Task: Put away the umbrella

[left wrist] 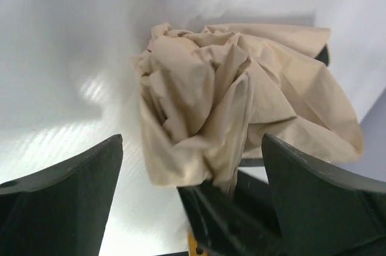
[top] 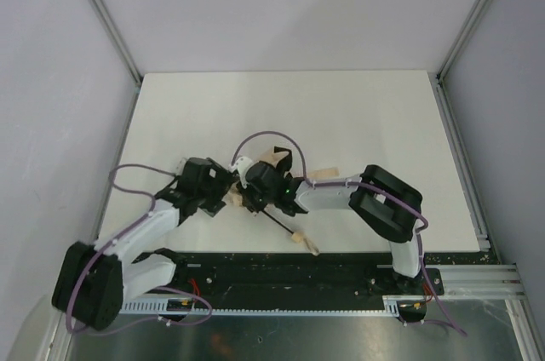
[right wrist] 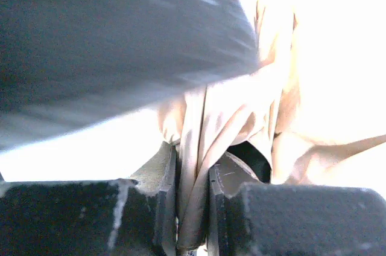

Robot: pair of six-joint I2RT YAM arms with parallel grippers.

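Pinching the umbrella (right wrist: 241,111), the right end effector (right wrist: 193,174) sits beside the spread left end effector (left wrist: 192,147).

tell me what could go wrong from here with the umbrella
1. The right gripper pinches the umbrella by only a thin fold of cloth, which may slip out or stretch if pulled.
2. The left gripper stands open, so nothing else holds the bundle and it may unfurl.
3. The shaft and handle stick out from under the grippers and could snag an arm.
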